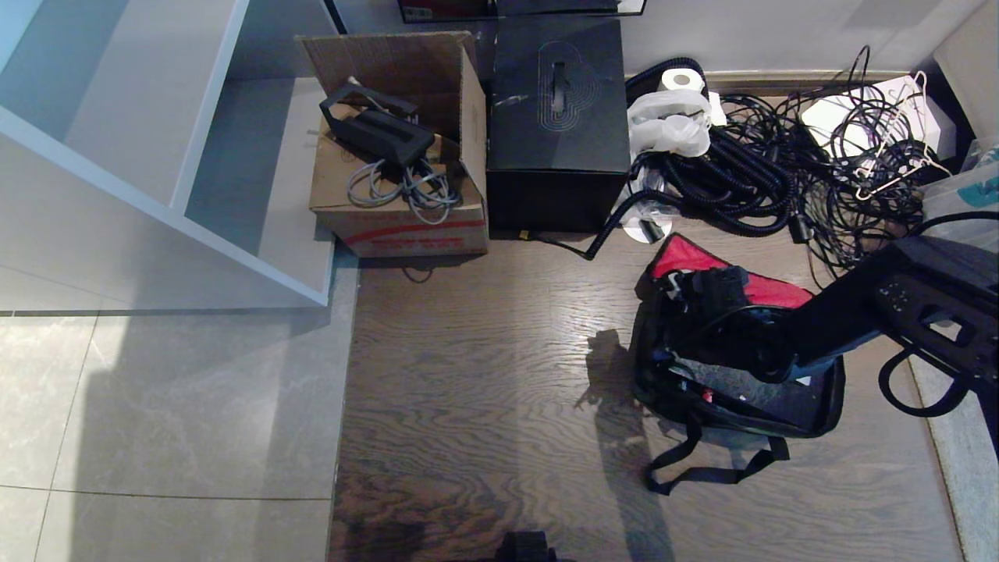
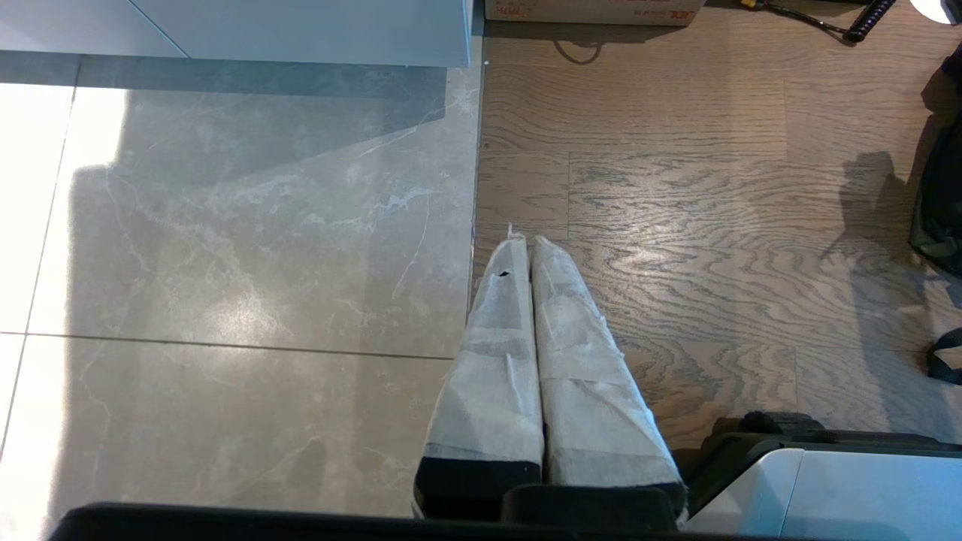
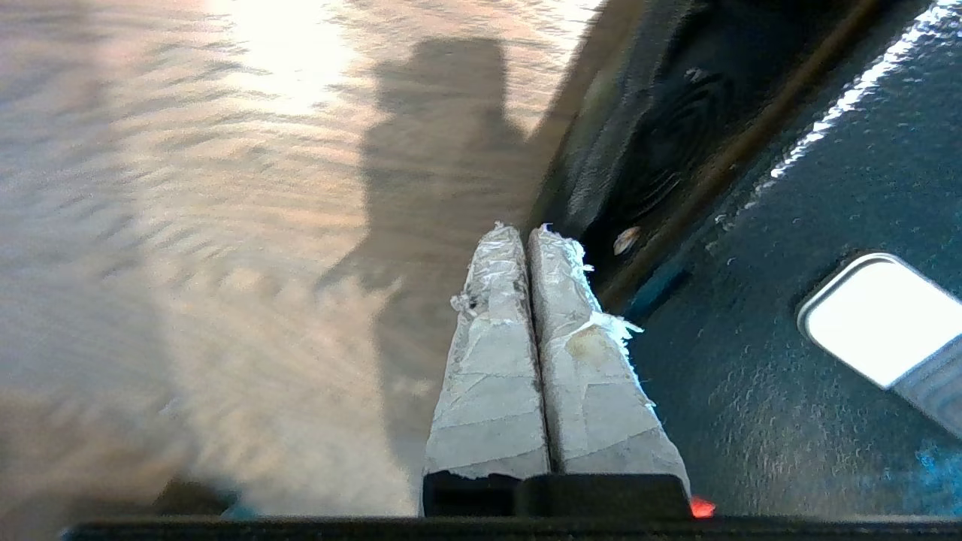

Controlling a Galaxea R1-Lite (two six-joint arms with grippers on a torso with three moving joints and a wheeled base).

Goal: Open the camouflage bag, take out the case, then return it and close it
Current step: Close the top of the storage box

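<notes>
Taped right gripper (image 3: 528,231), pressed closed (empty), beside camouflage bag (image 1: 812,406), red lid lining up.

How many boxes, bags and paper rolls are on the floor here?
Boxes: 2, the cardboard box and the black cube box
Bags: 2, the camouflage bag, lying open, and the white plastic bag
Paper rolls: 1, the white paper roll
Total: 5

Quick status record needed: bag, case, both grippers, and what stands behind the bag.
bag: camouflage bag on the wood floor, lid open, red lining showing
case: glittery black case beside the right gripper, inside the bag as far as the head view shows
right gripper: over the bag's edge, fingers shut, holding nothing
left gripper: parked over the floor, fingers shut, empty
behind bag: black cube box, cardboard box, tangled cables
</notes>
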